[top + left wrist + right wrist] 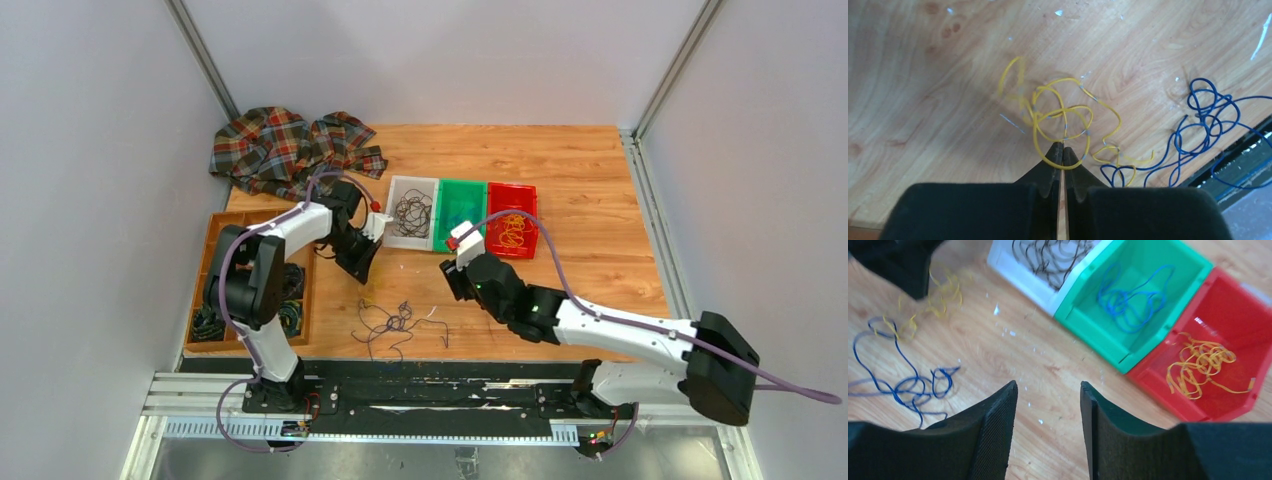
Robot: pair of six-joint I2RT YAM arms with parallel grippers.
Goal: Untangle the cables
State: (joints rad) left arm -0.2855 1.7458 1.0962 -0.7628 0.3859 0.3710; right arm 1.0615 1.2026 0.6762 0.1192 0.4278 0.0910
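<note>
Left pincer (1063,150) pinches a yellow cable (1060,112).
Blue cable (1205,125) lies just beside it on the counter (923,100); right pincer (1048,390) is open.

Table (580,180): light wood-grain top, lightly scuffed, with small white flecks towards its middle. Back wall (440,60): plain white panel directly behind the table's far edge. Left wall (90,200) and right wall (760,180): the same white panelling, closing in the table's two sides. Aluminium posts (207,60) stand at the table's two far corners. A black-and-silver rail (430,400) runs along the table's near edge. A grey, slightly glossy surface (400,462) lies below that rail. Lighting is even and diffuse, and shadows are faint.
</note>
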